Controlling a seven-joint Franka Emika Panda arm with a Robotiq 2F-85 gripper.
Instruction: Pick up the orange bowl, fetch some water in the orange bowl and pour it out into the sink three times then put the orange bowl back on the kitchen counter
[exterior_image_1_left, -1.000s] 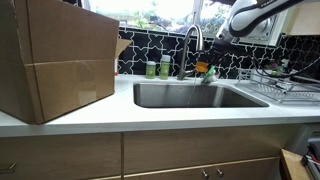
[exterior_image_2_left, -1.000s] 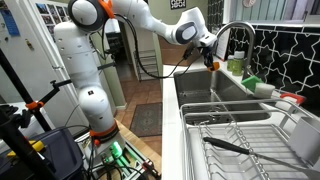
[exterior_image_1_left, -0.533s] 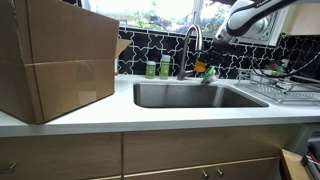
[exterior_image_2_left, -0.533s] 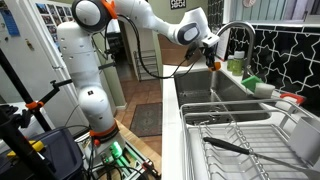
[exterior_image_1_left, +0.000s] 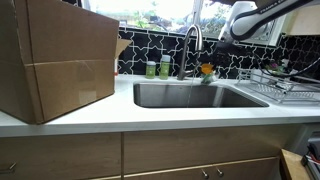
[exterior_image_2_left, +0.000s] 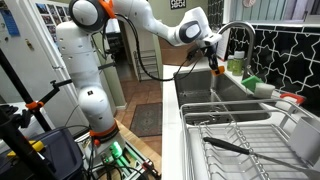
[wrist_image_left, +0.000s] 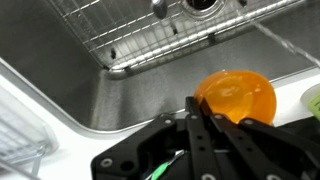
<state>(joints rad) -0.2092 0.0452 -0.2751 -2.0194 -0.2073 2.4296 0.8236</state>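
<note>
The hand (wrist_image_left: 200, 112) hovers over the back edge of the sink (wrist_image_left: 110, 100), holding the orange bowl; its fingers are close together, closed on the rim. The orange bowl (wrist_image_left: 236, 96) is held above the counter (exterior_image_1_left: 150, 118), at the fingertips. A green sponge (wrist_image_left: 313, 100) lies beside it, and the faucet (exterior_image_1_left: 192, 45) stands near.

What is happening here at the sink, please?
The robot's gripper hovers beside the faucet, holding the orange bowl. The bowl is above the back edge of the sink, held in the gripper. The jaws are closed on it.
</note>
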